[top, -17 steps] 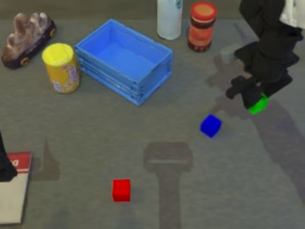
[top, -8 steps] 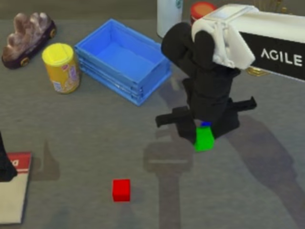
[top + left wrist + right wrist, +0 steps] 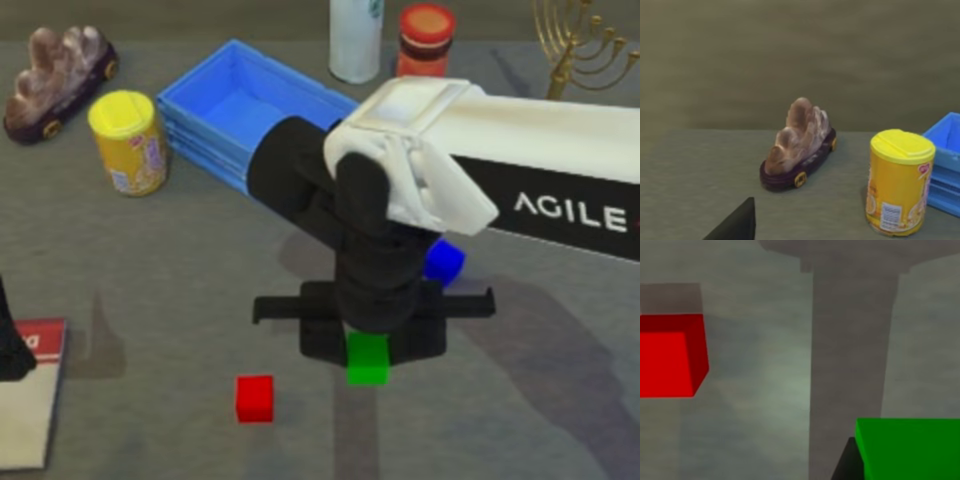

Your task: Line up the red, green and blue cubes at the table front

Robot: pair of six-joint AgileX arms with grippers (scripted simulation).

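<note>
While the left arm sits parked at the table's left edge, the lines below cover the rest.
Right arm: reaches in from the right edge, wrist pointing straight down near the front.
Right gripper (image 3: 367, 352): fingers clamped on the green cube (image 3: 367, 359).
Red cube (image 3: 254, 398): on the table (image 3: 150, 290), near the front edge, left of the green one.
Blue cube (image 3: 445, 262): behind the gripper, partly hidden by the arm.

blue crate (image 3: 215, 105), yellow can (image 3: 128, 142), menorah (image 3: 583, 45)
</note>
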